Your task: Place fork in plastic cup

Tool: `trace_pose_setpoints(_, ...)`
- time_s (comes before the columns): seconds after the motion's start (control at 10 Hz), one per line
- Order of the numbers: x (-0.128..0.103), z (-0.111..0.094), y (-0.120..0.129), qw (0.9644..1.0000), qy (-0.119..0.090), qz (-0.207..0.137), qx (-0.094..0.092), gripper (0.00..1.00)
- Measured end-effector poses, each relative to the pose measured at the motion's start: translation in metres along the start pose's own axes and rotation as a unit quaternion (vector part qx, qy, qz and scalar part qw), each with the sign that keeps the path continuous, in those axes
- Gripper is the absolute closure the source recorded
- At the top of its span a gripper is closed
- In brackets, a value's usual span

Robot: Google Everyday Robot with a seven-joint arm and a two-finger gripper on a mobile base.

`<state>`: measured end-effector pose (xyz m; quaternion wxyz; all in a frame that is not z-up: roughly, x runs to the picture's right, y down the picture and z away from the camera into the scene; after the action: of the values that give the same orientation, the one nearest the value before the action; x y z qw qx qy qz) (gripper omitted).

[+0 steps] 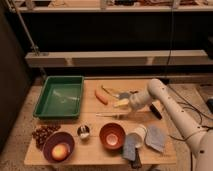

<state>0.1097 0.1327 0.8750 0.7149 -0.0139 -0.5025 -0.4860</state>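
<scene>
The end effector (126, 100) hovered over the desk (95, 152); its state I couldn't tell. The fork (113, 115) lay at its 7 o'clock, the cup (137, 136) at 5 o'clock.

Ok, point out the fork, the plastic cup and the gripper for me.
fork (114, 115): camera view, middle of its thin handle.
plastic cup (138, 136): camera view, whitish side wall beside the orange bowl.
gripper (126, 103): camera view, arm's tip, just above the fork.
</scene>
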Motion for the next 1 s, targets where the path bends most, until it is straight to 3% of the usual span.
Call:
trace_pose_setpoints(0.5,-0.0018,-0.0059,-0.0059,1.0,-0.002,0.002,0.0,0.2)
trace_pose_setpoints(1.0,-0.0049,0.001,-0.0103,0.9999,-0.013,-0.006,0.004,0.2)
